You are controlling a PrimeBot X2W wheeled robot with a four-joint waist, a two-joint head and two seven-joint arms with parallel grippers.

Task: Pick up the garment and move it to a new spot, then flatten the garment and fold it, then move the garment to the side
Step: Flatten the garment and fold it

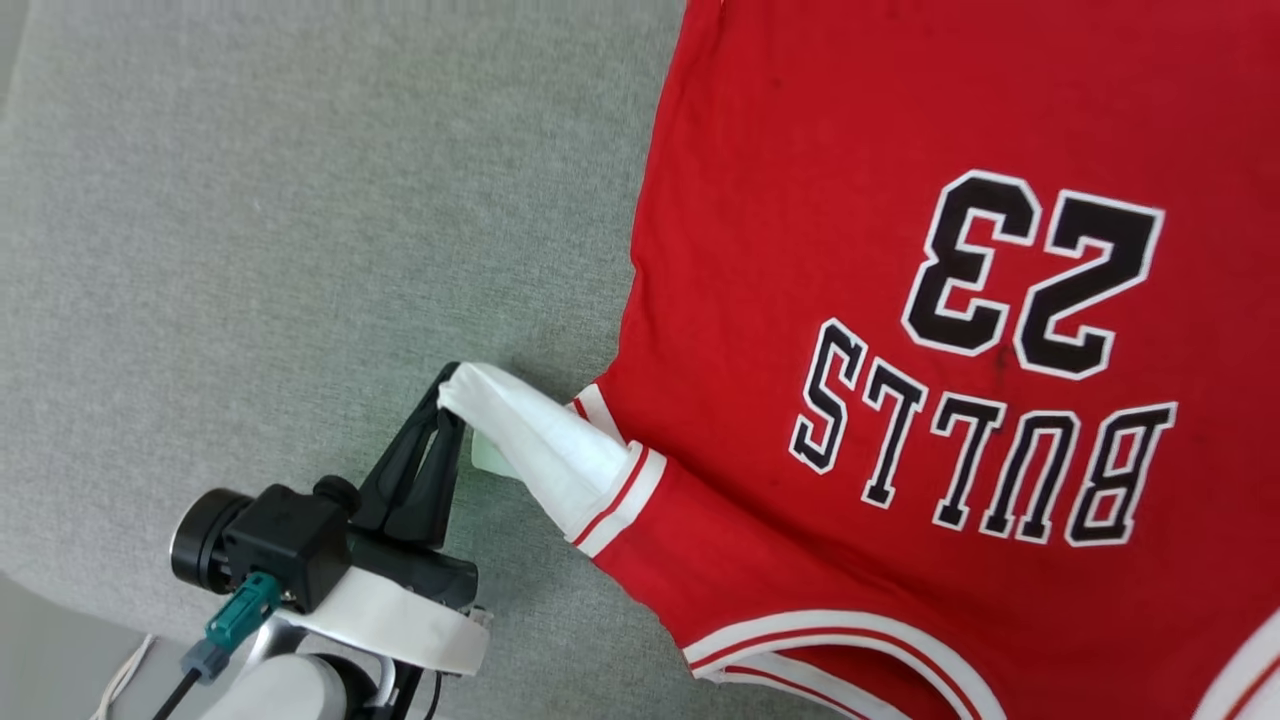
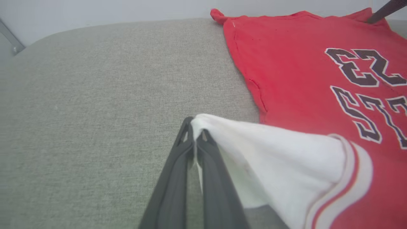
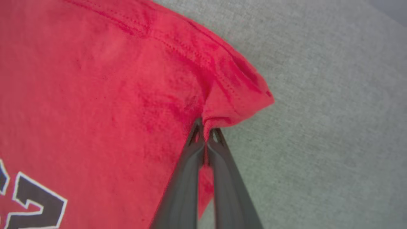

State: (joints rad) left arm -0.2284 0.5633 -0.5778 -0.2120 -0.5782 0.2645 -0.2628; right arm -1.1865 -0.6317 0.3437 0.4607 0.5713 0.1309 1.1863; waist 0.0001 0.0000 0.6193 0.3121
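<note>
The garment [image 1: 800, 250], a red jersey with black white-outlined numerals and lettering, lies spread on the grey cushion, its collar nearest me. My left gripper [image 1: 447, 392] is shut on the tip of the white sleeve [image 1: 530, 440], which it pulls out to the left and slightly up off the surface. The left wrist view shows that gripper [image 2: 194, 133] pinching the sleeve's edge [image 2: 270, 152]. In the right wrist view my right gripper [image 3: 206, 131] is shut on a bunched bottom corner of the garment [image 3: 229, 95].
The grey fabric cushion [image 1: 300, 250] stretches bare to the left of the jersey. Its rounded edge [image 1: 60, 590] runs across the lower left of the head view, with cables [image 1: 130, 675] hanging by my left arm. A pale wall [image 2: 95, 12] lies beyond the cushion.
</note>
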